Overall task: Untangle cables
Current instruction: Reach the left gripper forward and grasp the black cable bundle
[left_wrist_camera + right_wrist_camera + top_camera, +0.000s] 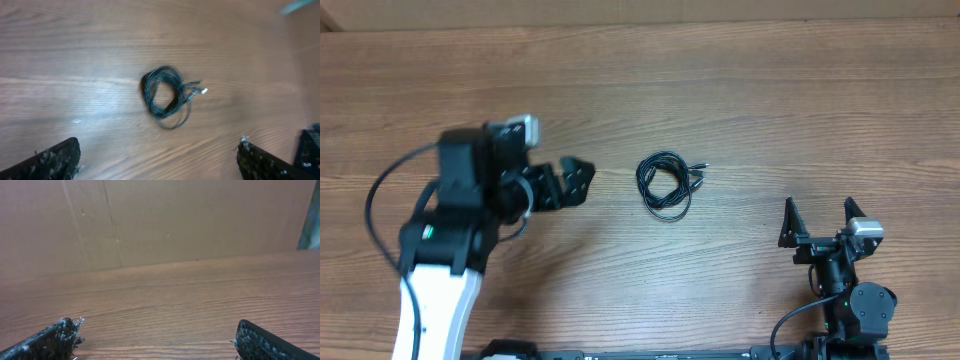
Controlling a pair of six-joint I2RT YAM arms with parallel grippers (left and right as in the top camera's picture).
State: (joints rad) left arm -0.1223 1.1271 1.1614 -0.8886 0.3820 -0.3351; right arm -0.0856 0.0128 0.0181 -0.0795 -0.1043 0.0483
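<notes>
The cables (665,185) lie in one small, loose coil near the middle of the wooden table (770,90), with a couple of plug ends (202,90) poking out on the side away from the left claw (578,182). That claw hangs just beside the bundle, its fingers spread wide and holding nothing; the left wrist view shows the coil ahead of and between the two fingers (55,160). The right claw (819,222) sits well apart near the table's front edge, also spread open and empty, facing bare wood. The cords look very light, thin and floppy, so they will likely slide or drag as a whole clump rather than resist. The free plug ends, or a single outer loop, seem the best place to pinch, while the other claw pins the rest
</notes>
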